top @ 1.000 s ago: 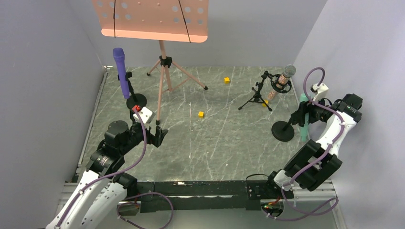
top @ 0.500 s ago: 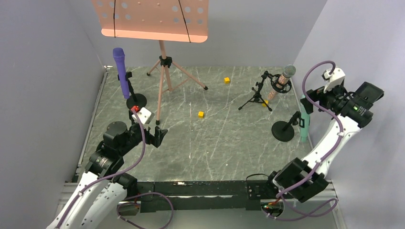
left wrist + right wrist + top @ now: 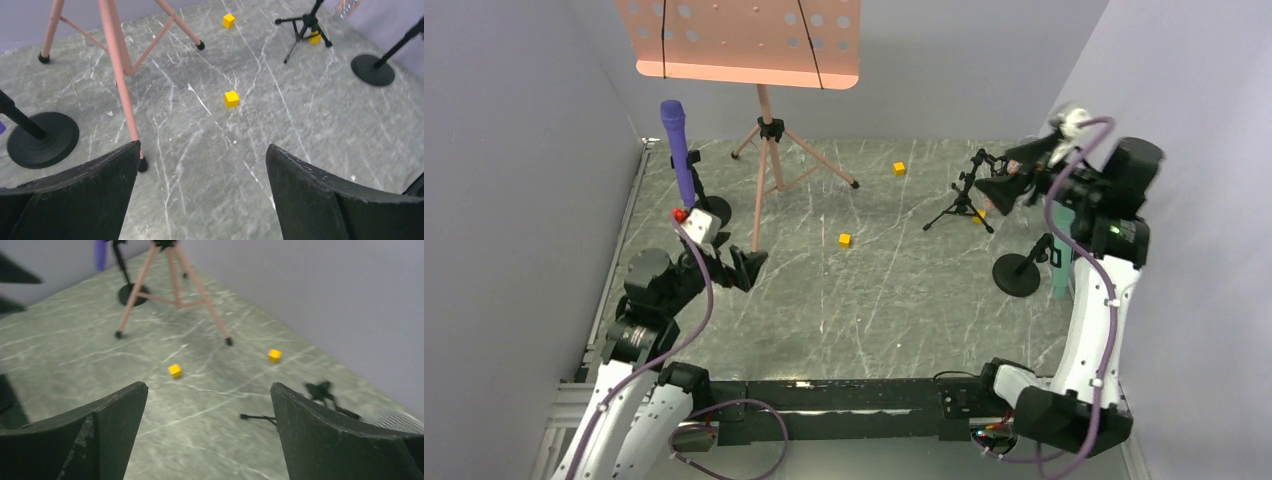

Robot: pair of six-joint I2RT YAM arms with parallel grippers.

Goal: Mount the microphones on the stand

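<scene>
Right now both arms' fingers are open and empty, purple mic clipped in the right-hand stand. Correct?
No. The purple mic sits in the left-hand stand, as top external shows. The left fingers and right fingers are open and empty.

The grey-green, white-veined stone-look counter (image 3: 894, 300) is showing a smooth, faintly sheeny face. The salmon-pink perforated music-stand desk (image 3: 744, 40) and its pink tube legs (image 3: 117, 60) are looking like smooth painted metal (satin, not glossy). The round black stand base (image 3: 42, 140) is reading matt, as are the finely grained black plastic fingers (image 3: 80, 195) of the left end effector (image 3: 202, 146).
</scene>
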